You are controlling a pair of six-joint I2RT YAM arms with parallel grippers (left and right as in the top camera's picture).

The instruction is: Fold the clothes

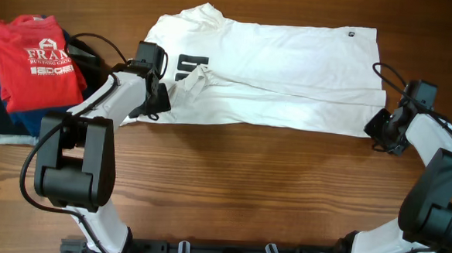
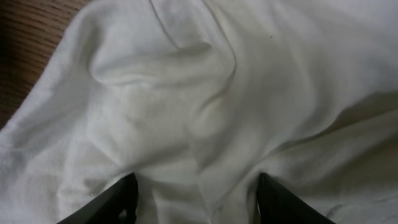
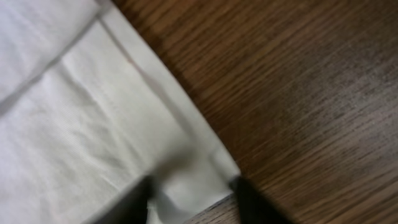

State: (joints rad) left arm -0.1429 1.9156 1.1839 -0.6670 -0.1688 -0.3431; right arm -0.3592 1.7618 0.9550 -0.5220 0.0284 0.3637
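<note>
Left pincer [image 2: 196,190], right pincer [image 3: 193,193] — astride white shirt [image 1: 291,68] edges.

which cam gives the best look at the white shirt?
Overhead: it is the only view where the whole white shirt shows, spread sideways on the table. The left wrist view shows only bunched folds close up. The right wrist view shows only a hem corner against bare table.

Left arm [image 1: 103,95] and right arm [image 1: 425,134] share white shells, bulky black joints — and thin black cables.

open wooden table [image 1: 246,189] in front of the white shirt [image 1: 291,68] (red shirt pile [image 1: 39,62] at far left)
</note>
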